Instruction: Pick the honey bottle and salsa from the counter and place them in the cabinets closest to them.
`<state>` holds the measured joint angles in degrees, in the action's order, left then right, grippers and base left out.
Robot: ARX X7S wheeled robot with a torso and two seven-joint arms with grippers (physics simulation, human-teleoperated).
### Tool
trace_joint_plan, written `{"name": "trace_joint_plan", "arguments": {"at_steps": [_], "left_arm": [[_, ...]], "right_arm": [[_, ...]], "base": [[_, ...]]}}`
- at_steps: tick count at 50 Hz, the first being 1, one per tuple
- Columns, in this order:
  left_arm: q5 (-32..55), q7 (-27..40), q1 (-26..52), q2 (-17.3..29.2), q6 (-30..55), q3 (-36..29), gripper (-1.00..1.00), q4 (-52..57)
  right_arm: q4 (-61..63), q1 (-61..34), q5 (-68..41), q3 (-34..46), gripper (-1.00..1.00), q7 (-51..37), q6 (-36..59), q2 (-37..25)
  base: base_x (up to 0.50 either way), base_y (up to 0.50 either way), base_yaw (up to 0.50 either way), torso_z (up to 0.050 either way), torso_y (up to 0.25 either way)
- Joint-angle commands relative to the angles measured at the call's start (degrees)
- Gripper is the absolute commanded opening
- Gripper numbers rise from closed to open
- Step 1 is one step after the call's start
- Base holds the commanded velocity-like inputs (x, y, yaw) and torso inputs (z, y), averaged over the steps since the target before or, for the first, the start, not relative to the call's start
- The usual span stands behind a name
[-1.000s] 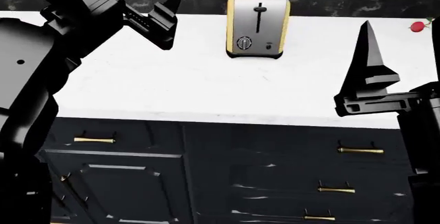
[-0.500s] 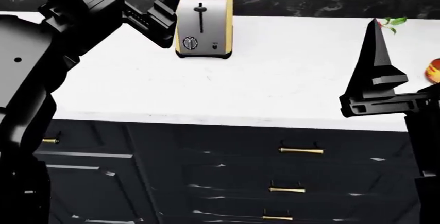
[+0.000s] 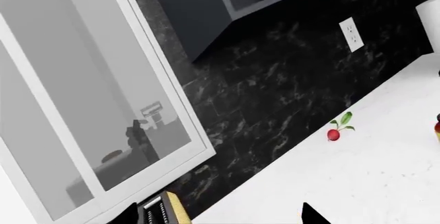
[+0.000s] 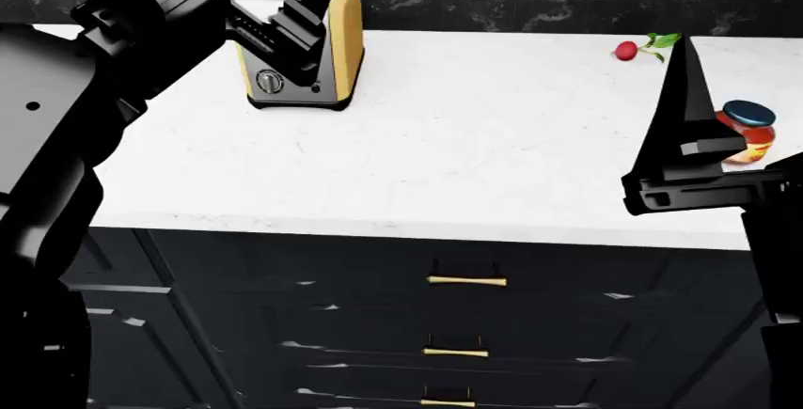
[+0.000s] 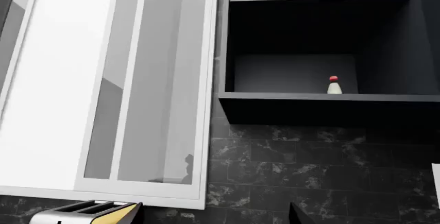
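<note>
The salsa (image 4: 749, 131), a short jar with a dark blue lid and a red and orange body, stands on the white counter (image 4: 502, 136) near its right end. It is partly behind my right gripper (image 4: 684, 113), which points upward, open and empty, at the counter's front right. My left gripper (image 4: 295, 23) is open and empty, raised in front of the toaster. In the wrist views both the left gripper (image 3: 220, 219) and the right gripper (image 5: 216, 216) show only wide-apart fingertips. The honey bottle is out of view.
A yellow-sided toaster (image 4: 307, 47) stands at the back left. A red radish with green leaves (image 4: 627, 49) lies at the back right. Dark drawers with brass handles (image 4: 467, 281) sit below. An open dark wall cabinet (image 5: 323, 98) holds a small red-capped bottle (image 5: 334, 86), beside a window.
The head view has swung to the right: the toaster slid left in the picture, and the radish and the salsa jar moved further in. Both arms keep the same pose.
</note>
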<state>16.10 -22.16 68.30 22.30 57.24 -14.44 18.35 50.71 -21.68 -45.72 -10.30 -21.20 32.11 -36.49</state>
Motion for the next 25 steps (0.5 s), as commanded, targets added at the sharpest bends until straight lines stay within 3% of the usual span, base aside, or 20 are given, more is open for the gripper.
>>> {"name": "trace_joint_plan", "arguments": {"at_steps": [1,25], "left_arm": [[0.17,0.21,-0.21,0.17,0.06,0.07,1.00,0.16],[0.86,0.42,0.77,0.48,0.98,0.35,1.00,0.72]], "right_arm": [[-0.51,0.14,-0.04,0.49,1.00,-0.60,0.17,0.22],[-0.30,-1.39,-2.92,-0.19,1.00,-2.48,1.68,-0.87]], "base": [[0.04,-0.12,0.00,0.000,0.000],[0.16,-0.48,0.00,0.000,0.000]]}}
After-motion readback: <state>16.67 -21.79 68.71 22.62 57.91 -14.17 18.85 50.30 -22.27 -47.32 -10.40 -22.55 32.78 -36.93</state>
